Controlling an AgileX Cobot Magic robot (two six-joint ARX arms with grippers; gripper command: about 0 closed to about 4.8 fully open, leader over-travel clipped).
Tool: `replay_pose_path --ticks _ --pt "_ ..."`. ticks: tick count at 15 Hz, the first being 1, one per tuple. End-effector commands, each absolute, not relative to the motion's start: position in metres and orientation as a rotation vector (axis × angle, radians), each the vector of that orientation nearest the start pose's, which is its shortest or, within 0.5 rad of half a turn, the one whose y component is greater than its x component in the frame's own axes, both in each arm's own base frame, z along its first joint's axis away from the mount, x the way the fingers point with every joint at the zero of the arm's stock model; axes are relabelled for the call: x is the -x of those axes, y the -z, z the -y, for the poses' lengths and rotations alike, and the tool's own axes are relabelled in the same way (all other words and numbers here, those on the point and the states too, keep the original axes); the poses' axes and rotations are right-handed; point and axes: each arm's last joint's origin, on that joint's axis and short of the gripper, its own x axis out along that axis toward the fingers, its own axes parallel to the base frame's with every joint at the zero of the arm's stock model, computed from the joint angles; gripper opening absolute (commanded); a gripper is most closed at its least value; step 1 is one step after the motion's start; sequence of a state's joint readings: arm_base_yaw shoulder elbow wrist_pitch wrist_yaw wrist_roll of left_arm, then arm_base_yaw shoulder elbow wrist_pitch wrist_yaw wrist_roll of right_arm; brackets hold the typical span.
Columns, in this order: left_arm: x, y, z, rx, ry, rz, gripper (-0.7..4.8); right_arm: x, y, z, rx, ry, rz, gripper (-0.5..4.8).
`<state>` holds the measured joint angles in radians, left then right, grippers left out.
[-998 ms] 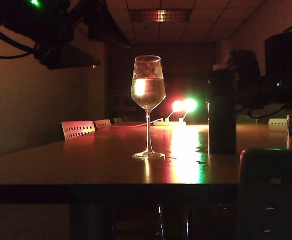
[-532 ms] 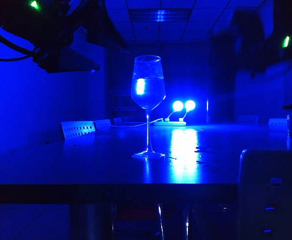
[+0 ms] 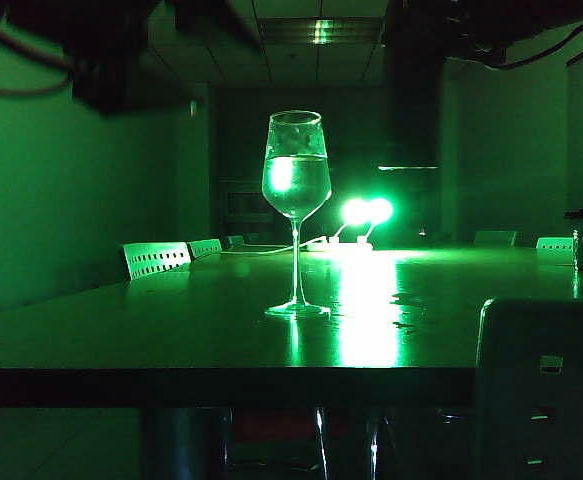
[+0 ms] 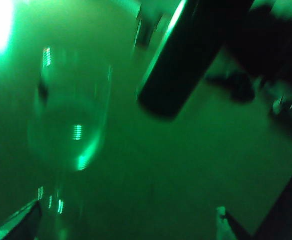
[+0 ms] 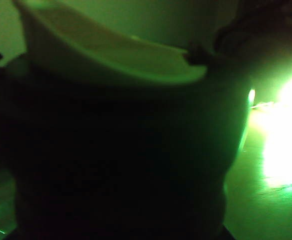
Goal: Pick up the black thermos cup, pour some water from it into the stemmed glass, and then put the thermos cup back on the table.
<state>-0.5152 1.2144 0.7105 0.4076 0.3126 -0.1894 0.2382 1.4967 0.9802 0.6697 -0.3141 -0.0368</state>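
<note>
Black thermos cup (image 3: 411, 110) lifted off table (image 3: 171, 330); right fingers clamped.

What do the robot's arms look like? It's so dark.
Mostly black silhouettes in the green light. The left arm, top left in the exterior view, is bulky, trailing a thin cable. Its left gripper, above the table, has dark tapered fingers. The right arm, top right, also trails a cable; the right gripper is lost in shadow.
</note>
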Motion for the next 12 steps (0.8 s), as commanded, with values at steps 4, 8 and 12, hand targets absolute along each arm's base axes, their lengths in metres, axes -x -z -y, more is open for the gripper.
replay_pose_path --ticks 4,8,12 --pt "-0.229 -0.293 0.14 0.15 0.818 -0.126 4.79 -0.354 -0.338 -0.095 0.142 -0.493 0.188 1.48" --pt "-0.23 -0.284 0.138 0.049 0.745 -0.185 4.79 -0.379 -0.321 -0.113 0.307 -0.522 0.182 1.48" --pt "-0.231 -0.281 0.138 0.028 0.729 -0.201 4.79 -0.376 -0.313 -0.131 0.508 -0.556 0.208 1.48"
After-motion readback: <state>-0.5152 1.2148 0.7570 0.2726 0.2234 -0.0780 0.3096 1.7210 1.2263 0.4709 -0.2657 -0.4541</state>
